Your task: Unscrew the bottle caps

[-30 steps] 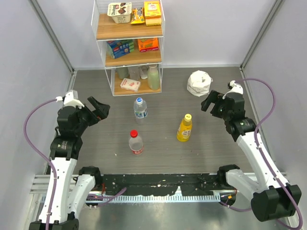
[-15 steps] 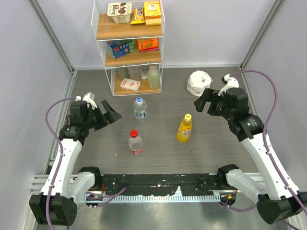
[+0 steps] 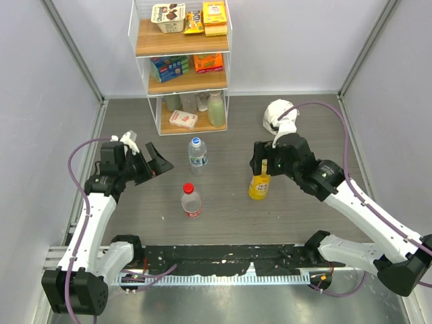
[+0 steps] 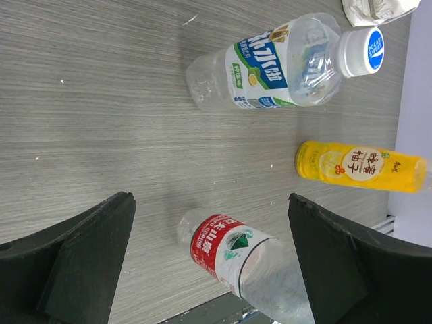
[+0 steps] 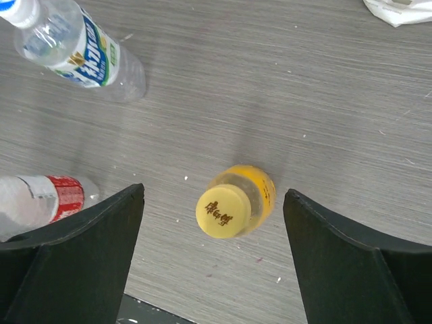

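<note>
Three bottles stand upright on the grey table. The clear red-label bottle (image 3: pixel 192 202) has a red cap (image 3: pixel 188 188). The clear blue-label bottle (image 3: pixel 197 154) has a white cap (image 3: pixel 196 142). The yellow bottle (image 3: pixel 258 185) has its yellow cap (image 5: pixel 223 210) on. My right gripper (image 5: pixel 212 260) is open above the yellow bottle, the cap between its fingers without touching. My left gripper (image 4: pixel 209 260) is open and empty, left of the red-label bottle (image 4: pixel 233 253), facing it. The blue-label bottle (image 4: pixel 270 64) and yellow bottle (image 4: pixel 358 165) also show in the left wrist view.
A white wire shelf unit (image 3: pixel 182 64) with snack boxes and a pale green bottle (image 3: pixel 215 109) stands at the back. A crumpled white bag (image 3: pixel 275 115) lies at the back right. Grey walls close in both sides.
My right arm has swung left and slightly up until its gripper is over the yellow bottle. My left gripper came down and forward earlier and has barely moved in the last half second.
</note>
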You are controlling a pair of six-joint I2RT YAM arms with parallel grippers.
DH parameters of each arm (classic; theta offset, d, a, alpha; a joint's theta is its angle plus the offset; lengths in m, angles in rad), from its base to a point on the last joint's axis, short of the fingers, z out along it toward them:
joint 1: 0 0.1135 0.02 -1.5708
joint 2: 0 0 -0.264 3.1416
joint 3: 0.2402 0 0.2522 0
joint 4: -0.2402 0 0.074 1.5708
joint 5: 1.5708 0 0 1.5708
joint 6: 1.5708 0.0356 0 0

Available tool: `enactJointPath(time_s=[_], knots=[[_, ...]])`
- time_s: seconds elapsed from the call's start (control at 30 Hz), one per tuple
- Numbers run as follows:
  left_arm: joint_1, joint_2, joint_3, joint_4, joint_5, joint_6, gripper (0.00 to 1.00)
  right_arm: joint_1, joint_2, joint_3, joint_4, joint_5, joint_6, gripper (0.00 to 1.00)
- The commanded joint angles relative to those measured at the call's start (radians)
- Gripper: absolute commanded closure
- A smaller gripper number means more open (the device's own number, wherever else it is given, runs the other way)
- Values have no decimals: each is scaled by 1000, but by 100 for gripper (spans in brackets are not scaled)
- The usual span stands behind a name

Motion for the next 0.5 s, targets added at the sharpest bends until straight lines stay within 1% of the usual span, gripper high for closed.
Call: enactJointPath(time_s=[0.0, 0.03, 0.07, 0.1, 0.2, 0.23, 0.27, 0.33, 0.37, 0.4, 0.43, 0.47], knots=[[2, -28, -10, 2, 32, 6, 0, 78, 6, -24, 31, 199, 19, 17], [2, -28, -12, 1, 32, 9, 0, 81, 6, -38, 34, 228, 32, 22], [2, -29, -12, -2, 32, 9, 0, 83, 7, -44, 37, 242, 36, 24], [2, -29, -12, -6, 32, 12, 0, 84, 7, -56, 43, 262, 41, 31], [2, -31, -11, -13, 27, 16, 0, 84, 4, -73, 52, 265, 42, 42], [2, -33, -7, -15, 25, 16, 0, 86, 4, -81, 55, 262, 41, 49], [2, -33, -4, -16, 25, 19, 0, 86, 1, -84, 58, 259, 42, 52], [2, -34, 8, -24, 25, 24, 0, 86, -6, -93, 71, 253, 42, 62], [4, -33, 14, -29, 27, 27, 0, 86, -9, -101, 74, 250, 39, 71], [2, -33, 25, -33, 25, 33, 0, 86, -18, -101, 86, 246, 39, 75], [2, -34, 40, -41, 27, 39, 0, 86, -26, -102, 91, 235, 35, 84], [2, -34, 46, -47, 33, 50, 1, 86, -25, -101, 101, 229, 32, 89]])
